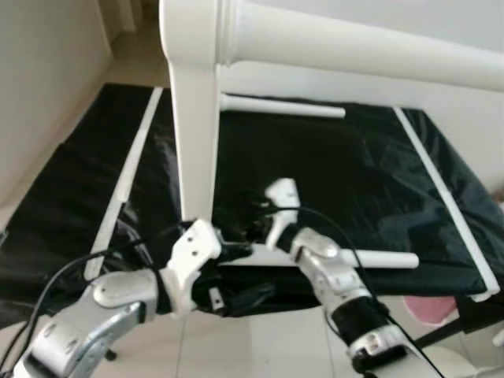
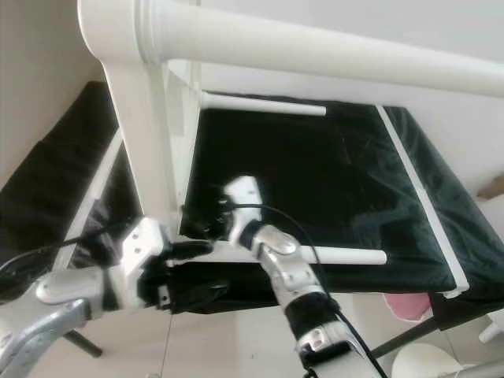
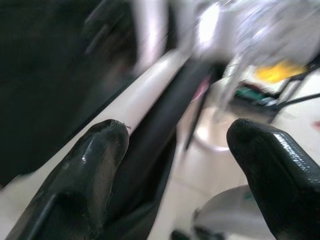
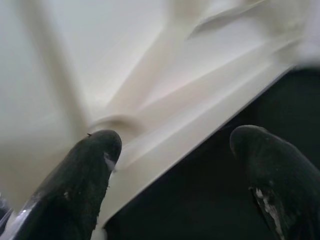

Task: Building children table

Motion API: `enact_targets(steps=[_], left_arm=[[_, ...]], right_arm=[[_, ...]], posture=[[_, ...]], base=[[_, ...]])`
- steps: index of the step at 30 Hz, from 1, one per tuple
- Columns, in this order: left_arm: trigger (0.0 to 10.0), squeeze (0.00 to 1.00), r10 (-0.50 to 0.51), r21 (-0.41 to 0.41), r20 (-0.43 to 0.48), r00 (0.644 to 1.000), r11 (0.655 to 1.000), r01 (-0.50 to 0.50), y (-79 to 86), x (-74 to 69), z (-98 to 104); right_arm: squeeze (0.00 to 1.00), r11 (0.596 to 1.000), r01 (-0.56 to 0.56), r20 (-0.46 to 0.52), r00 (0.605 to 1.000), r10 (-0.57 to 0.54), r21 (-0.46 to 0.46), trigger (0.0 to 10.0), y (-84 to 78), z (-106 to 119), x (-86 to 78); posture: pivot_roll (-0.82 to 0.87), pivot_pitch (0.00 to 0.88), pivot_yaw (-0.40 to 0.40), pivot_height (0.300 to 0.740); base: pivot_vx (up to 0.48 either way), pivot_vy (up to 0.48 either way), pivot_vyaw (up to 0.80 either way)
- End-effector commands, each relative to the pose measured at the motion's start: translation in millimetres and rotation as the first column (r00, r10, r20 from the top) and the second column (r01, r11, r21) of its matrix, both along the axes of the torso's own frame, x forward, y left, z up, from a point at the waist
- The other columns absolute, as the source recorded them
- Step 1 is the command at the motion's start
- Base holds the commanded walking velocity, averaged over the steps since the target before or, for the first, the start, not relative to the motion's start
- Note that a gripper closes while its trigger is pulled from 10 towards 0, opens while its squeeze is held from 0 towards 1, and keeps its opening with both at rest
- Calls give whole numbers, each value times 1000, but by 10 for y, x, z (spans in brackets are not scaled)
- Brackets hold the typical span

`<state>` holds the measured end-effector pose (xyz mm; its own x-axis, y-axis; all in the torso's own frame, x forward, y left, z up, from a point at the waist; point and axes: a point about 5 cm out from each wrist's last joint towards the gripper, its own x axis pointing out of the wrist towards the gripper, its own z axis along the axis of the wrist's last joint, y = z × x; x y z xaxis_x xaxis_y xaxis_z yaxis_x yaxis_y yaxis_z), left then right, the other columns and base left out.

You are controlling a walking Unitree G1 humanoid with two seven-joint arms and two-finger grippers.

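On the black plastic sheet (image 1: 331, 173) spread over a table top, the white wooden children's table frame (image 1: 197, 118) stands overturned, one thick square leg rising at 12 o'clock, round white rails (image 1: 279, 106) crossing the sheet behind it. At the leg's base, both claws meet. Left claw (image 3: 175, 150): fingers (image 3: 90, 165) apart, straddling a white rail edge, nothing clamped. Right claw (image 4: 175, 165): fingers (image 4: 90, 170) apart, close to the white frame underside. A pink object (image 1: 431, 309) lies at 4 o'clock.
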<state>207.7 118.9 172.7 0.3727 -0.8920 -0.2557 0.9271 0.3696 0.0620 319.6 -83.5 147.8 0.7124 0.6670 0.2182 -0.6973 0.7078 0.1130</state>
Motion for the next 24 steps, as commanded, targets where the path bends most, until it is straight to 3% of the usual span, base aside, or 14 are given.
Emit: enact_targets(steps=[1,5,7,12,17,18,24], left_arm=[[10000,0,-73,17,-10,997,997,73,29,-11,-21],[10000,0,-14,85,31,999,996,11,212,142,-27],[10000,0,-14,85,31,999,996,11,212,142,-27],[10000,0,53,202,106,993,977,-74,415,352,-65],[10000,0,74,224,153,985,969,-107,491,465,-29],[10000,0,95,247,198,976,958,-144,531,568,-19],[10000,0,123,287,274,954,936,-204,612,789,22]], right_arm=[[0,997,40,21,999,-41,67,10000,-143,93,-3],[0,979,167,33,985,-172,114,10000,-402,180,-31],[0,979,167,33,985,-172,114,10000,-402,180,-31],[0,963,237,35,969,-243,129,10000,-472,198,-80],[0,960,249,25,967,-254,127,10000,-469,179,-114],[0,959,251,17,967,-255,133,10000,-464,182,-119],[0,949,271,13,961,-277,159,10000,-480,234,-100]], posture=[[62,27,-68,740],[53,25,-58,740],[53,25,-58,740],[43,29,-45,740],[42,31,-41,740],[42,33,-41,740],[37,34,-37,740]], base=[[0,0,0],[0,0,0],[0,0,0],[0,0,0],[0,0,0],[0,0,0],[0,0,0]])
